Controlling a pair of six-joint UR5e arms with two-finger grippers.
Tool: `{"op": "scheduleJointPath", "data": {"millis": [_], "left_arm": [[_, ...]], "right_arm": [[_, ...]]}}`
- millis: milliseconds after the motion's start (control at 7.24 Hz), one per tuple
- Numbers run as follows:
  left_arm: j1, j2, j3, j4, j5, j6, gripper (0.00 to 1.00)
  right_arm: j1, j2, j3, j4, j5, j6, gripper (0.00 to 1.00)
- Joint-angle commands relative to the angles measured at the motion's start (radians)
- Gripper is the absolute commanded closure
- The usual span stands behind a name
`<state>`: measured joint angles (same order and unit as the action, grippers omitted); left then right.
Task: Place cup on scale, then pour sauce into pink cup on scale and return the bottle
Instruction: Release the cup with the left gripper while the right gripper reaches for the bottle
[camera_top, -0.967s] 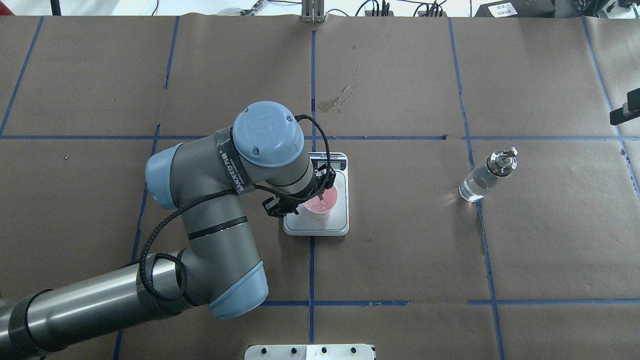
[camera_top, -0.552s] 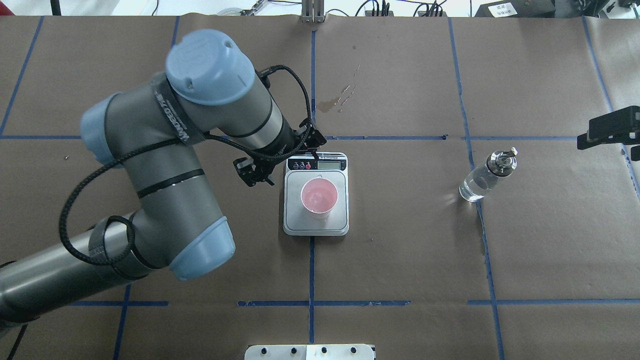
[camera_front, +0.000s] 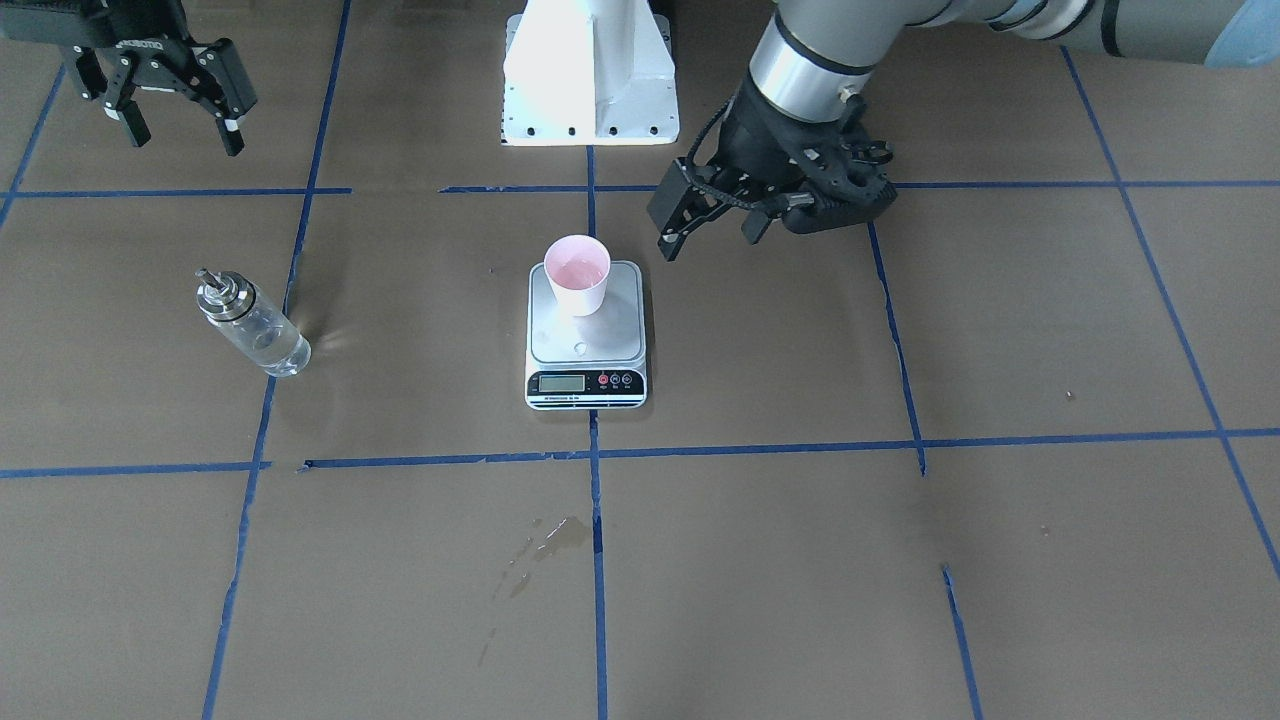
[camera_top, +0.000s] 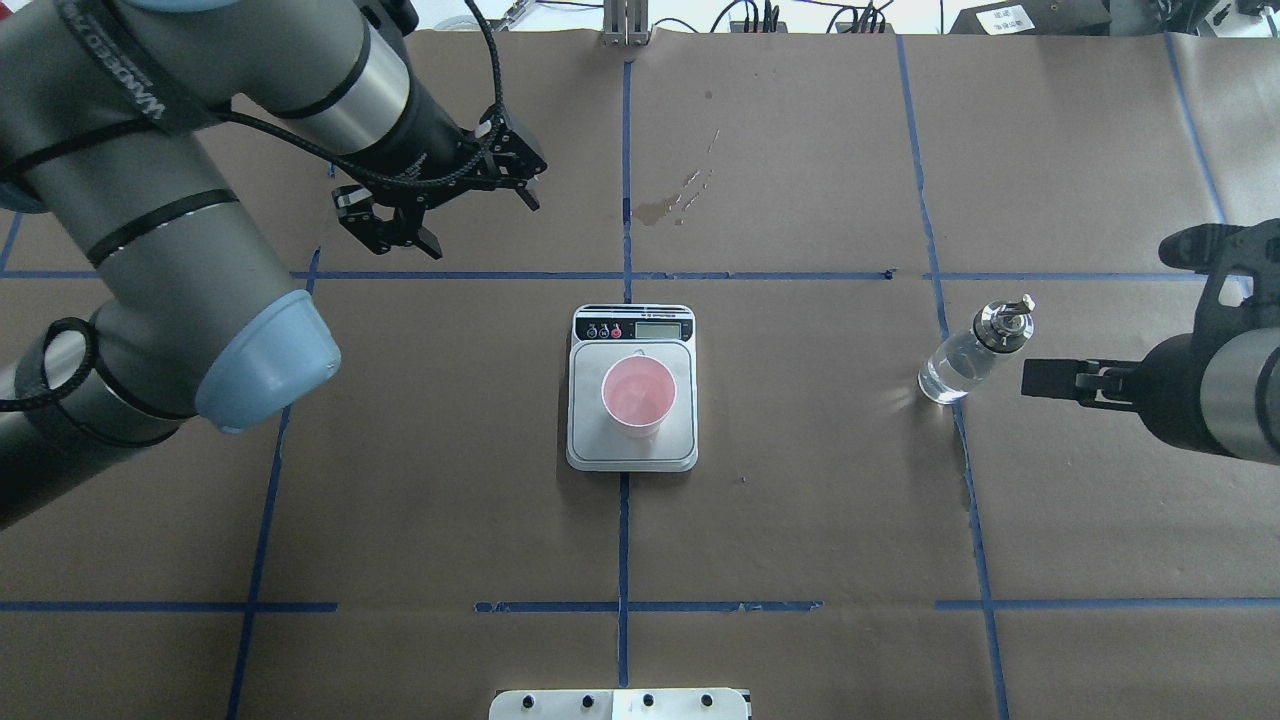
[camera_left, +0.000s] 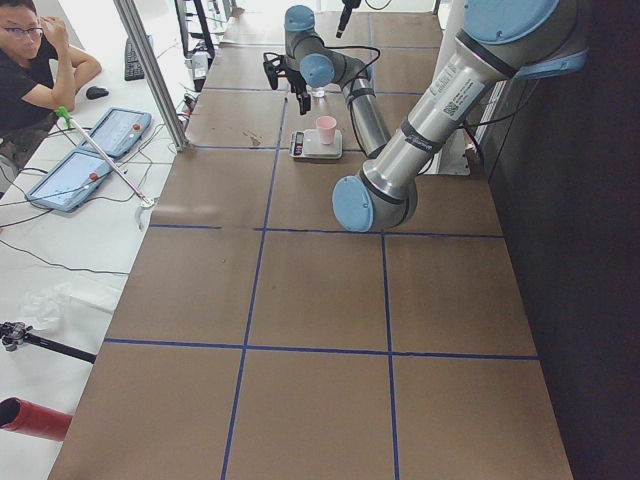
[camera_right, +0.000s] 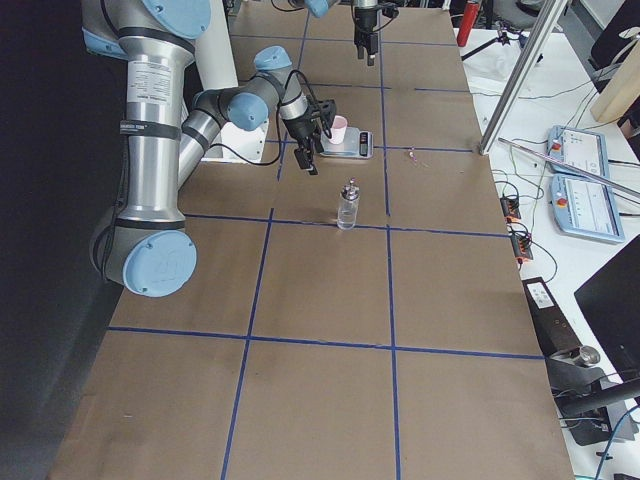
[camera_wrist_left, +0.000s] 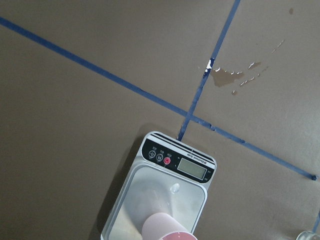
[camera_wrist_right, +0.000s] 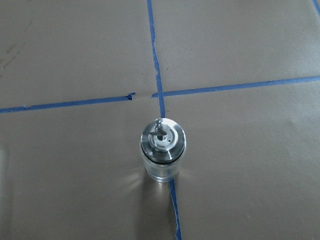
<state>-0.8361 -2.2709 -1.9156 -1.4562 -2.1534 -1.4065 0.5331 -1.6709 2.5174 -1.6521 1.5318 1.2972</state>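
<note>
The pink cup (camera_top: 638, 395) stands upright on the white scale (camera_top: 632, 452) at mid-table, also seen in the front view (camera_front: 577, 272) on the scale (camera_front: 585, 345). My left gripper (camera_top: 483, 228) is open and empty, raised beyond and left of the scale; it also shows in the front view (camera_front: 710, 245). The clear glass bottle (camera_top: 972, 350) with clear sauce stands upright to the right, alone. My right gripper (camera_front: 185, 145) is open and empty, raised near the bottle (camera_front: 255, 325). The right wrist view looks straight down on the bottle (camera_wrist_right: 162, 150).
A dried spill stain (camera_top: 670, 205) marks the brown paper beyond the scale. Blue tape lines grid the table. The white robot base mount (camera_front: 590, 70) is at the near edge. An operator (camera_left: 30, 60) sits off the table's far side.
My left gripper let go of the cup, rose and drew back to the far left. My right arm came in from the right edge toward the bottle. The cup stays on the scale.
</note>
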Motion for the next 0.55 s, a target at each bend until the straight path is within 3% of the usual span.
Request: {"op": "scheduleJointPath", "data": {"millis": [0,414], "left_arm": [[-0.084,0.065,-0.057,0.086,-0.003,0.27,0.0],[-0.179,0.17,-0.057,0.099,0.006,0.505,0.0]], "right_arm": [[-0.172,-0.038,-0.096,0.155,-0.267,0.081,0.0],[-0.243,-0.041,-0.337,0.439,-0.506,0.082,0.0]]}}
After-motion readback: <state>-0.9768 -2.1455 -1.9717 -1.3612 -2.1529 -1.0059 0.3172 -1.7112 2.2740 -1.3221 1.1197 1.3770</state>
